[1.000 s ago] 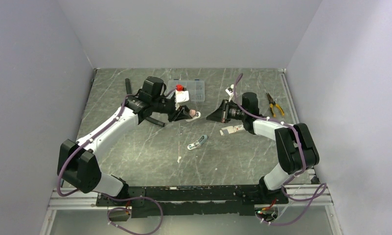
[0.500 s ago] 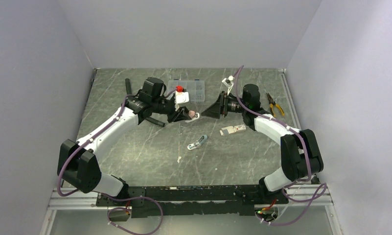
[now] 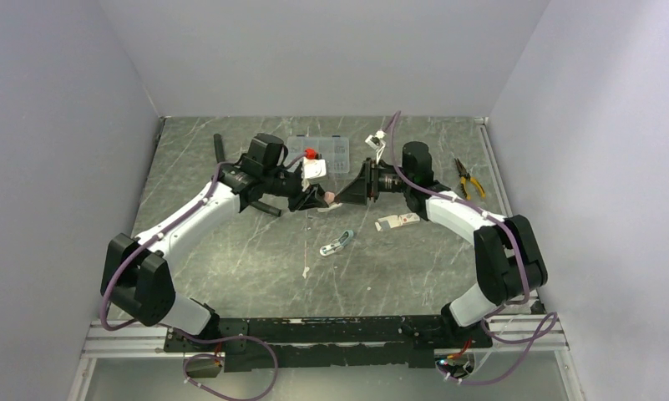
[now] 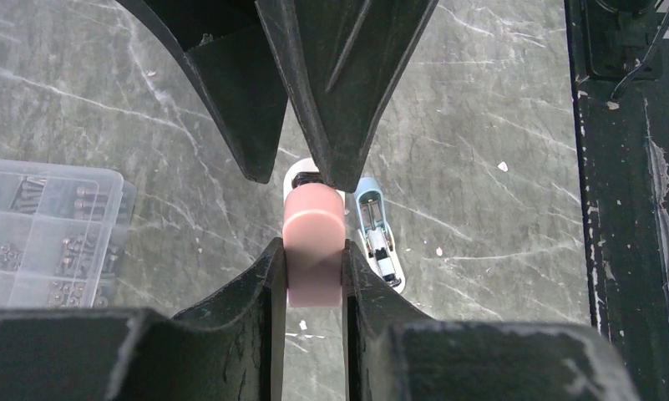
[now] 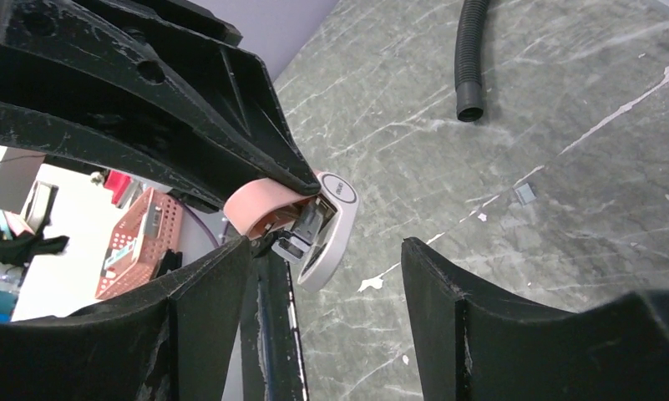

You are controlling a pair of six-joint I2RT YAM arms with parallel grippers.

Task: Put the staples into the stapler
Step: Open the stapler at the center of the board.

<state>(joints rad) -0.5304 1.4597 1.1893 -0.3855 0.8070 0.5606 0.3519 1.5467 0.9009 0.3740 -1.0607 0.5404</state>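
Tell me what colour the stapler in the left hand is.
Pale pink stapler top, white base; best in the left wrist view.

The stapler [image 4: 314,246] is smooth matt pink plastic, the box [image 4: 38,225] clear plastic, the tabletop [image 4: 498,83] veined stone-look.

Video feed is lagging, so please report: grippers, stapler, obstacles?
Left gripper shut on pink stapler. Right gripper open, flanking its white end. Blue stapler lies below, clear of both.

- we've got a grey marbled table [image 3: 230,251]
- clear compartment box [image 3: 326,153] at the back middle, black ribbed hose [image 3: 219,148] off to its left
- yellow-handled pliers [image 3: 468,178] far right
- small white carton [image 3: 397,221] with a red mark right of centre, blue mini stapler [image 3: 337,243] lying open near the middle
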